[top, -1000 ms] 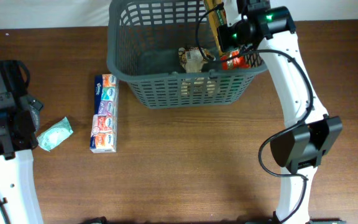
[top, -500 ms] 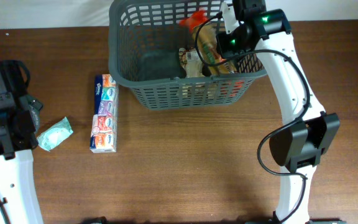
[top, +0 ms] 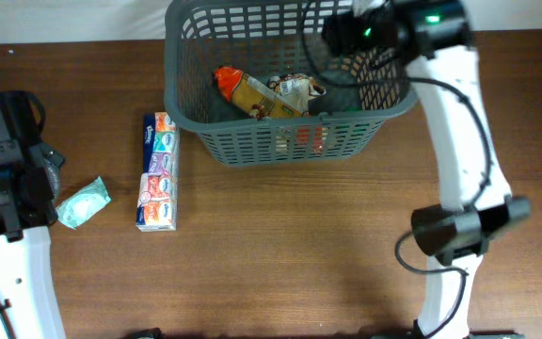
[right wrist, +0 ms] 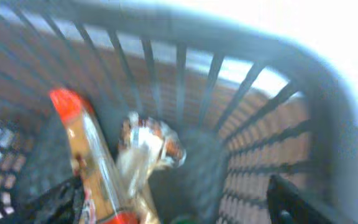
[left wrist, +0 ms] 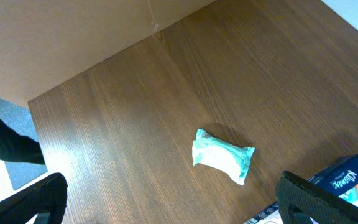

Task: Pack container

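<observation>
The container [top: 280, 141], a big dark grey slotted basket, stands at the table's far edge. Inside it lie a long tan packet with orange-red ends [top: 245, 92] and a crinkly brown-and-white packet [top: 295, 88]. My right gripper [top: 344, 32] hangs over the basket's back right part, open, with nothing between its fingers. In the right wrist view the long packet [right wrist: 91, 163] and the crinkly packet lie below the right gripper [right wrist: 176, 208], apart from it. My left gripper [left wrist: 173, 205] is wide open over bare table at the far left.
A tall multipack of tissues [top: 156, 171] lies on the table left of the basket. A small mint-green packet [top: 84, 202] lies beside the left arm and shows in the left wrist view [left wrist: 222, 155]. The basket's wall [right wrist: 253, 118] rises close round the right gripper.
My right gripper has opened and let go of the long packet, which has dropped and now lies on the basket's floor toward the left. The right arm has drawn back. The left arm is still.
</observation>
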Robot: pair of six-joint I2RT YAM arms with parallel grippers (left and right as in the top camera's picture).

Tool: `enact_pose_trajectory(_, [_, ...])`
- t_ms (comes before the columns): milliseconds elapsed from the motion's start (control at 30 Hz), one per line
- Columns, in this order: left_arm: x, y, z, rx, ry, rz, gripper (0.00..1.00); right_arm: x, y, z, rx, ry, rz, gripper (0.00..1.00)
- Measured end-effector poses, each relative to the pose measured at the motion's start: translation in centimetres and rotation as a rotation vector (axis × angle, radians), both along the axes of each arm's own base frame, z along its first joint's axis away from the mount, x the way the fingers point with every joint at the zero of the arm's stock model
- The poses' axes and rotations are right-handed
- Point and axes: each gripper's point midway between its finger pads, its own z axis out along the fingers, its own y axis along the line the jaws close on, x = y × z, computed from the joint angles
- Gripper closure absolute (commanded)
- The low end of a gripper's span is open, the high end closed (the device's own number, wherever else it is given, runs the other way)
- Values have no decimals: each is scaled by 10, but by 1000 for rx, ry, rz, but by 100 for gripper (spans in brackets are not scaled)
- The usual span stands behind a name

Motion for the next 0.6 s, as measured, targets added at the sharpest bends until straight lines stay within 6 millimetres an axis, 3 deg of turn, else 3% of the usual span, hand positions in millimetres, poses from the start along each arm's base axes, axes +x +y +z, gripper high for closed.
enact_pose_trajectory(133, [0,0,0,0,0,0,1,-26,-24,92,-12,-214,-75,1])
enact_pose_trajectory(167, [0,0,0,0,0,0,1,-40,-39,120,-26,-278,-124,1])
enact_pose_trajectory(300, [0,0,0,0,0,0,1,-89,-102,184,-107,-425,-339,1])
enact_pose_trajectory(433, [0,0,0,0,0,0,1,-135,-176,209,-198,-461,-601,1])
enact_pose_trajectory(600, [0,0,0,0,0,0,1,-168,-247,192,-258,-367,-864,1])
